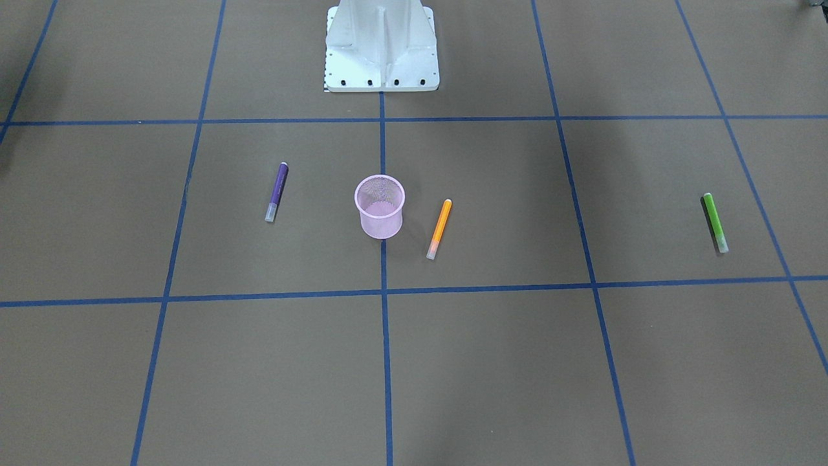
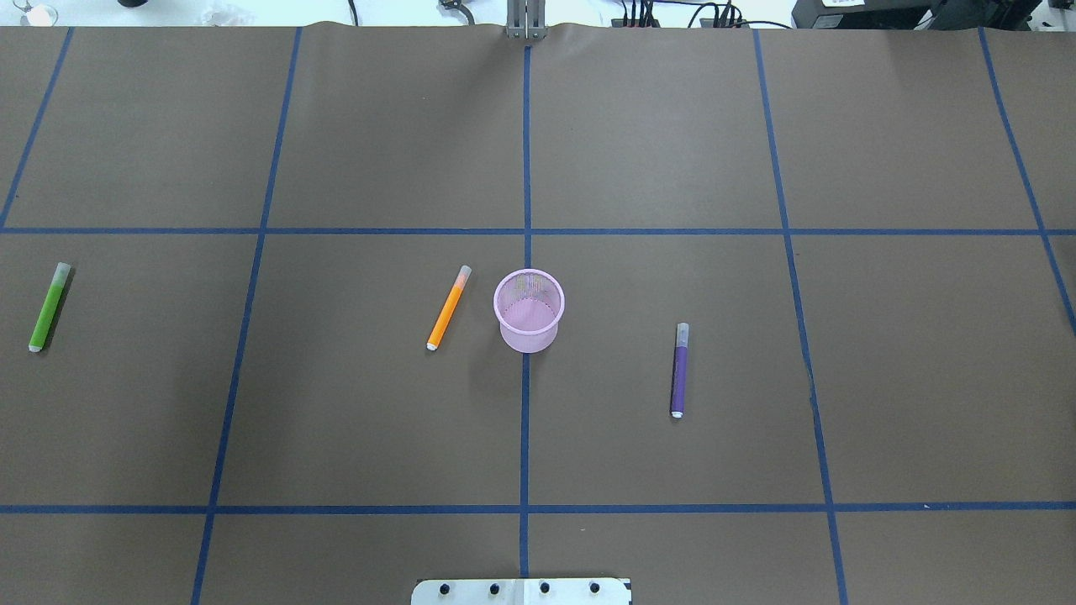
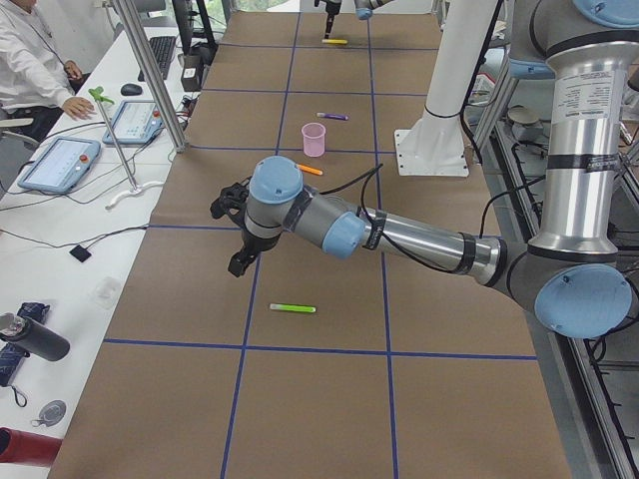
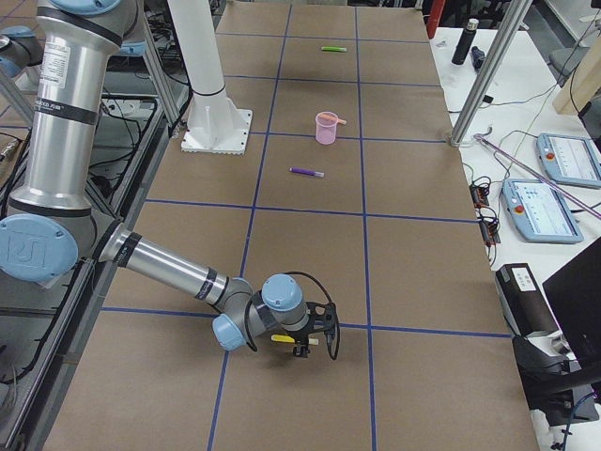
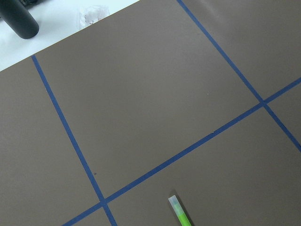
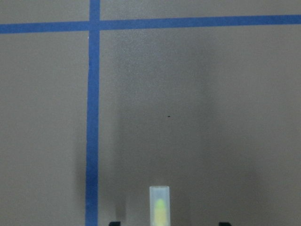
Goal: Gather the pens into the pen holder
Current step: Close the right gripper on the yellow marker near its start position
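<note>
Pens lie flat on the brown counter in the front-facing view. The purple pen is near the pen holder on the robot's right. The orange pen is just beside it on the other side, and the green pen is well apart toward the robot's left. The pink mesh holder stands upright on a blue tape line.

Overhead shows the same spread.

From the left end, the left tool hovers above the counter near the green pen; it is open. The yellow pen lies at the far end.

From the right end, the right tool is low over the yellow pen.

The left wrist camera catches only the green pen's capped end at the bottom edge.

The right wrist camera shows two dark fingertips spread wide, with the yellow pen's cap between them, touching neither.
</note>
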Robot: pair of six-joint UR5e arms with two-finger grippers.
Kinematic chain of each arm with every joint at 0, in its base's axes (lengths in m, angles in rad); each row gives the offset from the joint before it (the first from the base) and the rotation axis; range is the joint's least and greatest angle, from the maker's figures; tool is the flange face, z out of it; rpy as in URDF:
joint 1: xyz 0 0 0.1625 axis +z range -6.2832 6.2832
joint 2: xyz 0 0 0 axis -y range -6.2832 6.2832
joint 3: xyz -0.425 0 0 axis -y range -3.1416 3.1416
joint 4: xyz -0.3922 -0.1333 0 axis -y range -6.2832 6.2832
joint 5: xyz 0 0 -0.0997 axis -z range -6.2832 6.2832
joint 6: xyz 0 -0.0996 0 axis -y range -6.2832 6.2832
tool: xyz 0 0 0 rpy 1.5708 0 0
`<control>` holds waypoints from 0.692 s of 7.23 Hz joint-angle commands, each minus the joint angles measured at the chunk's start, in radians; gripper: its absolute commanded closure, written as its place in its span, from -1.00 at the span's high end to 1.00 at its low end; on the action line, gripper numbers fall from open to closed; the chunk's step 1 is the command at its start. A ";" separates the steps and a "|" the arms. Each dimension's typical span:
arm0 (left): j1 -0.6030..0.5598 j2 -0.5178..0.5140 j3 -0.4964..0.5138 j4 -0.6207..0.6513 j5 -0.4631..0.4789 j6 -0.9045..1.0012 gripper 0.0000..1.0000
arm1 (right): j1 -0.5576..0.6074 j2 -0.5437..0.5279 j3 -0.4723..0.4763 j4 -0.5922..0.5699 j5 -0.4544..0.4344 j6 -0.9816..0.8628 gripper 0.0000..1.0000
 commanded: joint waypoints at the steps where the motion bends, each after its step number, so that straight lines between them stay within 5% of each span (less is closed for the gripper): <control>1: 0.000 0.002 0.000 -0.001 -0.006 0.000 1.00 | -0.028 -0.001 0.001 0.001 -0.011 -0.003 -0.14; 2: 0.000 0.002 0.006 -0.001 -0.008 0.000 1.00 | -0.032 -0.001 0.001 0.001 -0.011 -0.006 -0.38; 3: 0.000 0.002 0.006 -0.001 -0.008 0.000 1.00 | -0.034 -0.001 0.002 0.001 -0.016 -0.009 -0.83; 5: 0.000 0.002 0.006 -0.001 -0.008 0.000 1.00 | -0.035 -0.002 0.019 0.000 -0.017 -0.011 -1.00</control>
